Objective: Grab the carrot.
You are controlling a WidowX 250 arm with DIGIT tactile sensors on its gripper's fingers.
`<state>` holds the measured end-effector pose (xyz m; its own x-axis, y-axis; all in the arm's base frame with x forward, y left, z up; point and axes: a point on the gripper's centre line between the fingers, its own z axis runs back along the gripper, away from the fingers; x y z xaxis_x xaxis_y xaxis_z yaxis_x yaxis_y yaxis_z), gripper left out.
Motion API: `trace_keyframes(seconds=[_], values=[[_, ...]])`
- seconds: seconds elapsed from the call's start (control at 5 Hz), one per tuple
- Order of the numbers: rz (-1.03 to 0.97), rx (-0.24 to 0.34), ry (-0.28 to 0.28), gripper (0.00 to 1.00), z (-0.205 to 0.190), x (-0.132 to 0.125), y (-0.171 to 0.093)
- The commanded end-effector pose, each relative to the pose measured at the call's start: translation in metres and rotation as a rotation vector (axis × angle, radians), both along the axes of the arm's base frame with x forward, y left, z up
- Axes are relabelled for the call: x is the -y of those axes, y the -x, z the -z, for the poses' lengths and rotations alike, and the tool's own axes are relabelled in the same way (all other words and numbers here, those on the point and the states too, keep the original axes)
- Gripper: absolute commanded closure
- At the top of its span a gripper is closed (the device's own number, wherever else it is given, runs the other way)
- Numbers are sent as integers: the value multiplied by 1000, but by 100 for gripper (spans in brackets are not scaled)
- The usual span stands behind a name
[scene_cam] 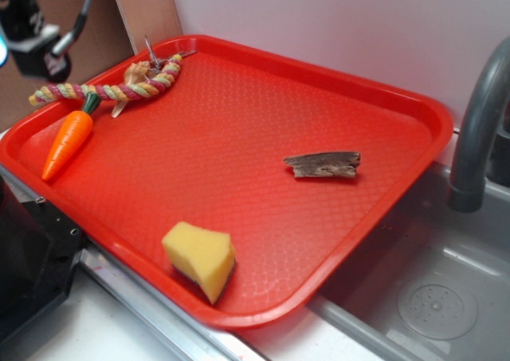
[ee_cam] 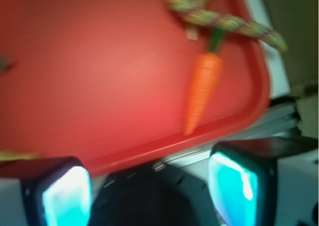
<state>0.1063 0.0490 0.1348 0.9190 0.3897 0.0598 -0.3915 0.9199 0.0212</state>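
Carrot (scene_cam: 67, 143) stem against rope (scene_cam: 111, 91)

The claw (ee_cam: 149, 191) has two black fingers (ee_cam: 60, 196) with glowing cyan pads, joined to a black body

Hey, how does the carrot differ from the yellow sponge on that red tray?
The carrot is orange, glossy and tapered with a green stem; the yellow sponge is matte and blocky. The carrot lies at the tray's left edge, stem touching the braided rope; the sponge sits alone by the near rim. Both rest on the tray, ungripped.
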Motion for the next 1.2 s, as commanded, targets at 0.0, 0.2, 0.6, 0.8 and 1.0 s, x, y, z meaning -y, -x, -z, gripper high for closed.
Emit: trace_keyframes(seconds=[0.0, 0.2, 0.6, 0.8, 1.0], values=[[1, 22, -5, 0, -4, -4, -3], [1, 22, -5, 0, -4, -4, -3], [-122, 104, -27, 0, 40, -32, -24], [-153, 118, 9, 0, 68, -40, -38], [-194, 101, 0, 0, 85, -46, -47]])
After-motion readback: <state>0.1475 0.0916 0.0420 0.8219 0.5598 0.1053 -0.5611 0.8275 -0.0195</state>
